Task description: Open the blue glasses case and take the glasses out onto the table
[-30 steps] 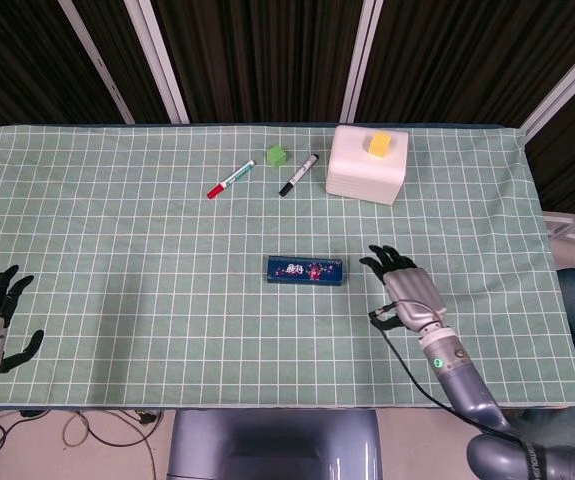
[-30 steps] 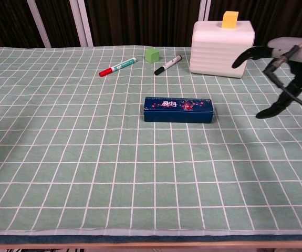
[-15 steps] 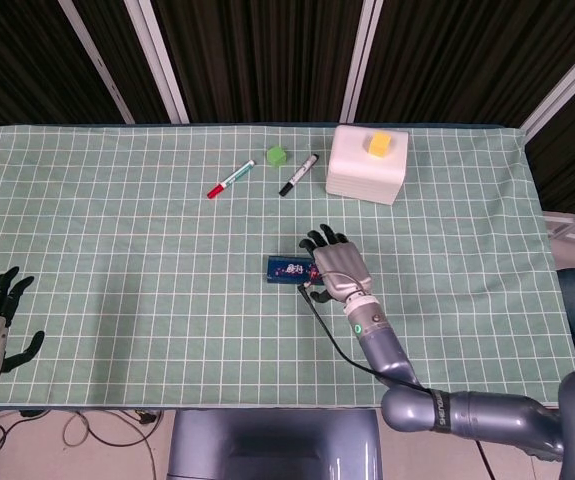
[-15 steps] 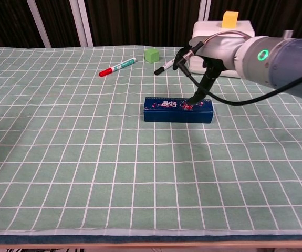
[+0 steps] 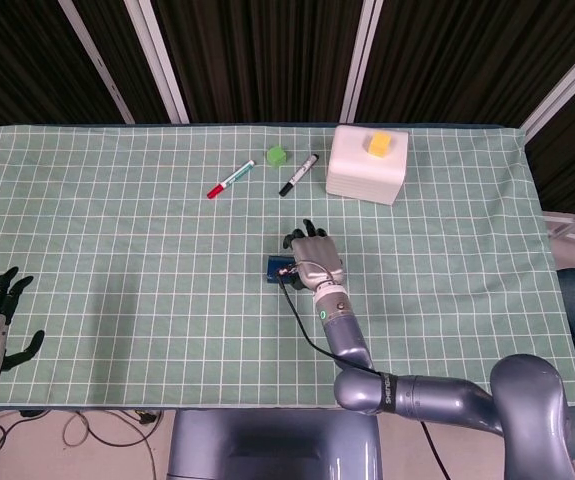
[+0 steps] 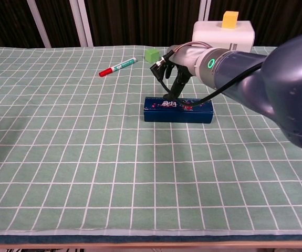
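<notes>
I noted a green checked cloth point(image 5: 117, 230) covering the table. Near the far edge a red-capped marker point(image 5: 230, 179) lay at a slant, with a green cube point(image 5: 276, 156) just beside its white end. A black-capped marker point(image 5: 298, 174) lay right of the cube, also slanted. Further right stood a white ribbed box point(image 5: 367, 170) with a yellow block point(image 5: 378, 143) on top. Behind the table I saw dark curtains point(image 5: 257, 55) with pale uprights. Cables point(image 5: 77, 430) lay on the floor below the near edge.
</notes>
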### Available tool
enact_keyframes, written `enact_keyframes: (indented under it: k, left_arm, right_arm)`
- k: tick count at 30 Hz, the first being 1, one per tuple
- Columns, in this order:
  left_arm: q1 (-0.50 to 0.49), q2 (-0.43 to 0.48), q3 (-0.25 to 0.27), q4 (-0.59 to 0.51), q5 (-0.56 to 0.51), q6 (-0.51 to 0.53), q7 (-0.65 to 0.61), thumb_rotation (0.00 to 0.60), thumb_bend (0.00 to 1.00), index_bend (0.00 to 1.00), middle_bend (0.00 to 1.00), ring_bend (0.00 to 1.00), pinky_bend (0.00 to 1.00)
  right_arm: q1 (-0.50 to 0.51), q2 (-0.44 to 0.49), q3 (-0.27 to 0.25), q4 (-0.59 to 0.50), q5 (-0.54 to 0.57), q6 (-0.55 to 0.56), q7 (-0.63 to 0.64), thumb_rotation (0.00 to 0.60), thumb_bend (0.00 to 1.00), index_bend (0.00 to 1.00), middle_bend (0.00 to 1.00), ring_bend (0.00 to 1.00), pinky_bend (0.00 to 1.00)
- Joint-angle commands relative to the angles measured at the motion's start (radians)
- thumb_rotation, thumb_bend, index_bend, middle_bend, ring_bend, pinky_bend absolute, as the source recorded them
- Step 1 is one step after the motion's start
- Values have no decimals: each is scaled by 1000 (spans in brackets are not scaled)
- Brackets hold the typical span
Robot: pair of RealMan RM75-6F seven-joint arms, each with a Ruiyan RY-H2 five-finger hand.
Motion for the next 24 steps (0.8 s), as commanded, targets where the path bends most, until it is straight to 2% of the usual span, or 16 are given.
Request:
enact_keyframes:
  k: [1, 8, 17, 24]
  left_arm:
    - [-1, 1, 1, -2, -1, -2, -2, 600, 307, 97, 0, 0, 0]
    - [-2, 4, 3, -5, -2, -6, -6, 600, 307, 97, 0, 0, 0]
    - [-7, 8, 5, -8, -7, -19, -15, 600, 308, 97, 0, 0, 0]
    - [-9, 13, 7, -13, -7, -25, -25, 600, 307, 97, 0, 0, 0]
  right_arm:
    - [25, -20, 6, 14, 39, 16, -33, 600, 402, 332, 255, 52, 186]
    - [70, -74, 15, 72, 90, 51, -82, 600, 298, 331, 250, 51, 186]
    - [128, -104, 49, 97, 164, 104, -181, 600, 291, 331, 253, 50, 186]
    - [166, -127, 96, 142, 258, 110, -245, 600, 293, 331, 254, 50, 186]
